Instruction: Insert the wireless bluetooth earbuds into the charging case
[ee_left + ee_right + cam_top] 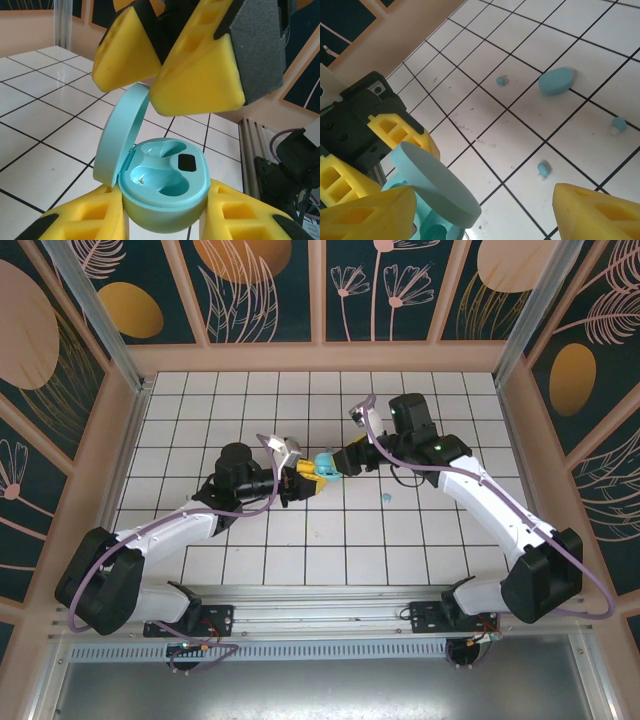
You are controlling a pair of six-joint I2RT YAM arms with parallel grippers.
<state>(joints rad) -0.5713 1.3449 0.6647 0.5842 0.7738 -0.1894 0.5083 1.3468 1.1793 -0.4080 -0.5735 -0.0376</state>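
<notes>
Left wrist: right hand (145, 87) crowds case (165, 200) at lid (117, 145).

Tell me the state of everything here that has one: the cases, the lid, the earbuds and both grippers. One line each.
left gripper: shut on the charging case.
charging case: lid open, both wells empty.
right gripper: open, the lid between its fingers.
earbuds: three loose on the tiles, none in the case.
second case: closed, lying on the tiles.
</notes>
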